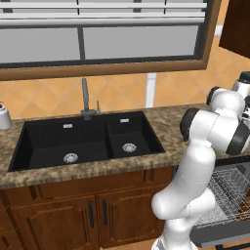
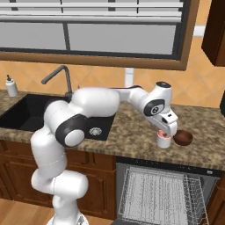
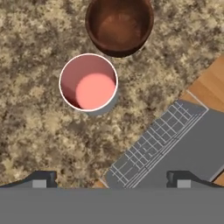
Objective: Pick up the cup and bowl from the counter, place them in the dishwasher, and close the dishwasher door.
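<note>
A white cup with a pink inside stands on the brown-speckled counter, just right of the sink. A dark brown bowl sits right beside it. My gripper hangs open above the counter's front edge, not yet over the cup, holding nothing. In the hand view the cup lies up and left of the midline between my fingertips, with the bowl beyond it. Below the counter the dishwasher stands open, its pale wire rack pulled out over the lowered grey dishwasher door.
The black double sink and its faucet lie left of the arm. A soap dispenser stands at the counter's far left. A grey appliance sits at the back right. Wooden cabinets run below.
</note>
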{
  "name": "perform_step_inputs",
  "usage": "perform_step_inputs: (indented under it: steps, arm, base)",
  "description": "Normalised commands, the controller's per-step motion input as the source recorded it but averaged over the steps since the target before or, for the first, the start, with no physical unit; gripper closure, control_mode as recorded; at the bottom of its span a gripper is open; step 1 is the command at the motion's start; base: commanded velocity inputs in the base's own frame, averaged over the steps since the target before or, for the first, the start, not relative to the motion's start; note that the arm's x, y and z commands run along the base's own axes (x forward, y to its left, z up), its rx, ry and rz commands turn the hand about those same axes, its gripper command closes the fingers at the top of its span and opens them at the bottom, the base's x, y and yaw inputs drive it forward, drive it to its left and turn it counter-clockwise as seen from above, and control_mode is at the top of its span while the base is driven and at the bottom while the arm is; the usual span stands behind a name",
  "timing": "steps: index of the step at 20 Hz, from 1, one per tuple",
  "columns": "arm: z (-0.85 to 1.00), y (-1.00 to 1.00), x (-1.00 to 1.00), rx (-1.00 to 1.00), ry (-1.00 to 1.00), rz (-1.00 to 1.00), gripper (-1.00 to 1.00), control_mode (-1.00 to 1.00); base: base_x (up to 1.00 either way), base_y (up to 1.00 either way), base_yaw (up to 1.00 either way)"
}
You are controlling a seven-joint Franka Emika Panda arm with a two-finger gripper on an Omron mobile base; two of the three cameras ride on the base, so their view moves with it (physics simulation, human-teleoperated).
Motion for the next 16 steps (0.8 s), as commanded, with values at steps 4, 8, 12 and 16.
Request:
perform_step_inputs:
  steps: [4,8,12,16]
  arm:
    - [-0.31,-0.35,0.23,0.03,-0.02,-0.11,-1.0,-1.0]
    - [-0.32,-0.22,0.18,0.01,-0.04,-0.08,-1.0,-1.0]
    - [-0.32,-0.06,0.12,0.0,-0.04,-0.07,-1.0,-1.0]
    - [-0.29,0.0,0.13,0.0,-0.03,-0.04,-1.0,-1.0]
  base:
    - [0.0,0.0,0.0]
    - [0.0,0.0,0.0]
    - [0.0,0.0,0.0]
    - [0.0,0.0,0.0]
